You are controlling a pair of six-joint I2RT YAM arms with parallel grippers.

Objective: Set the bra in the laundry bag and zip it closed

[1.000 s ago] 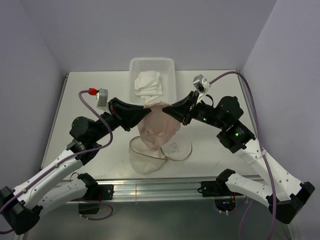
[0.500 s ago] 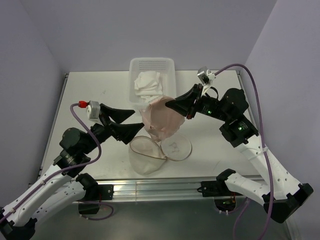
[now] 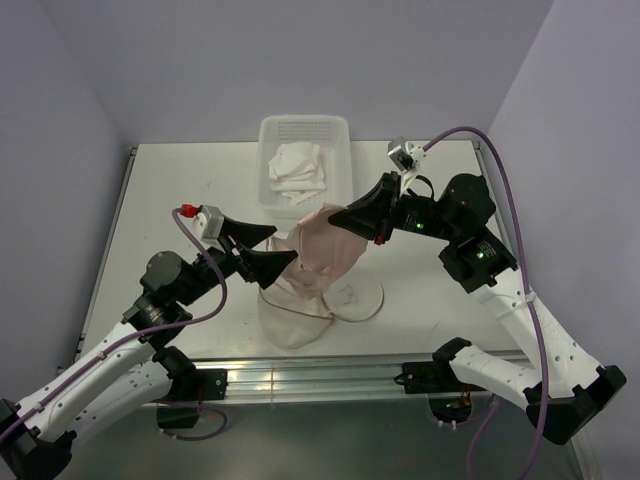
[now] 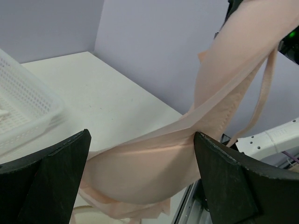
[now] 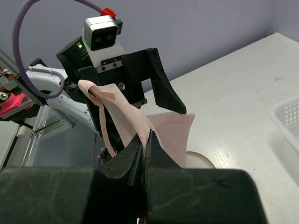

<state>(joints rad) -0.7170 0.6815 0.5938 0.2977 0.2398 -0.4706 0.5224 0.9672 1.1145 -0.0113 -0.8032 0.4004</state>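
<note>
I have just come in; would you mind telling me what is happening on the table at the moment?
The right gripper is shut on the peach bra and holds its top up off the table. The left gripper stands open with a lower fold between its jaws. White cloth lies crumpled in the white basket; the bra is not yet bagged.

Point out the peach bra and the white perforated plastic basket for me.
Peach bra, top external view, hanging middle panel.
White perforated plastic basket [image 3: 305, 129], top external view, bare far floor.
</note>
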